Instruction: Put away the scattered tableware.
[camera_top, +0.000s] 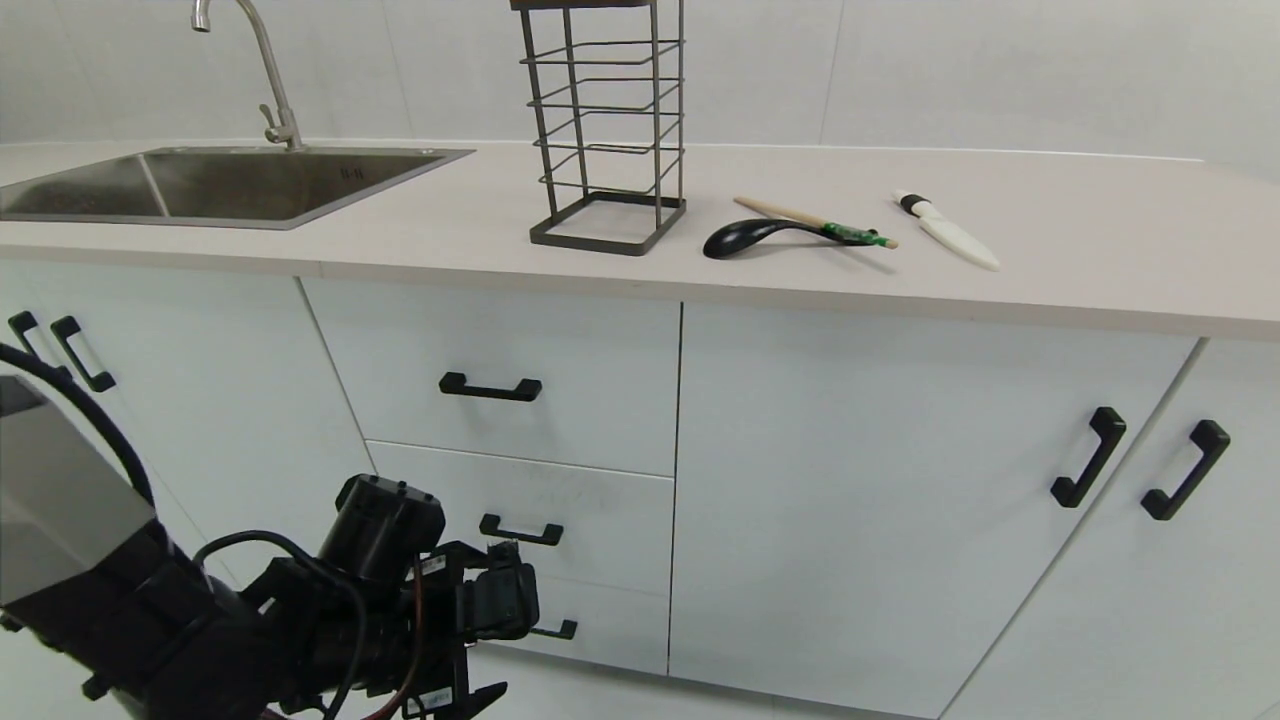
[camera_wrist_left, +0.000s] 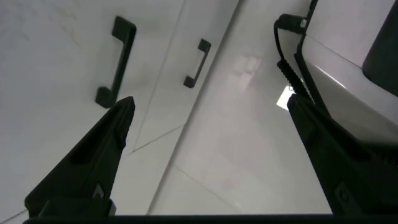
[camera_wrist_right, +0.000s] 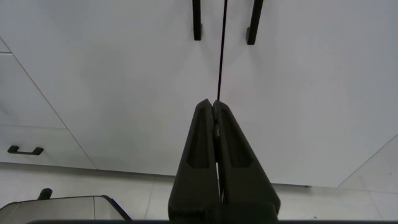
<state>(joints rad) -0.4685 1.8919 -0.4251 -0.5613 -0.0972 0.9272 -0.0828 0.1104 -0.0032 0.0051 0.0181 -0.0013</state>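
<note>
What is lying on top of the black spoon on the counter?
The wooden chopsticks, green near one end, lie across the handle end of the black spoon. They cover the handle's tip, so exactly where it ends cannot be seen.

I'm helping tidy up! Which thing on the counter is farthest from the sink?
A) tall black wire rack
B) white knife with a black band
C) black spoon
B: the white knife with a black band lies beyond the black spoon and tall black wire rack, away from the steel sink.
</note>
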